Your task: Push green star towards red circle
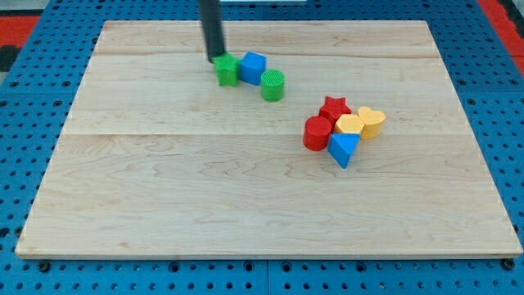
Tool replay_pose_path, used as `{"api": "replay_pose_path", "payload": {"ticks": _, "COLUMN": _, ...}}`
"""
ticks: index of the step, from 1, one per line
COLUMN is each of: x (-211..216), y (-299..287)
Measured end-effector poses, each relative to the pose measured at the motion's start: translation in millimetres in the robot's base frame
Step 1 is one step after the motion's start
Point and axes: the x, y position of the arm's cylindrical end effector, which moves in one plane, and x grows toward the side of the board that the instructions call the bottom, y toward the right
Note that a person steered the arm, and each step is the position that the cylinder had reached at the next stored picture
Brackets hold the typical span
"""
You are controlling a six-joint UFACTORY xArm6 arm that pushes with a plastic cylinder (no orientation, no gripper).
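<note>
Risk lies in the crowding near the wooden board's (164,205) top edge: my tip (215,58), a bare rod with no fingers to open or close, touches the green star-shaped block's (227,70) top-left side, while the blue cube (253,65) touches its right and the green cylinder (273,85) stands just beyond. Pushing towards the red cylindrical circle (317,133) right of centre, I would likely shove both along, or the star slips aside.

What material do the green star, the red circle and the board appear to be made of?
Green star, beside my tip: probably plastic, with uniform saturated colour. Red circle: likely the same, solid colour with a slight sheen. Board: light wood, matte, with visible grain and plank seams.
</note>
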Motion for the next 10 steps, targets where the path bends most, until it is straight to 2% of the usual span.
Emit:
{"api": "replay_pose_path", "payload": {"ticks": 1, "x": 41, "y": 13}}
{"api": "replay_pose_path", "payload": {"ticks": 2, "x": 53, "y": 53}}
{"api": "replay_pose_path", "payload": {"ticks": 4, "x": 67, "y": 42}}
{"api": "replay_pose_path", "payload": {"ticks": 8, "x": 96, "y": 58}}
{"api": "replay_pose_path", "payload": {"ticks": 10, "x": 112, "y": 16}}
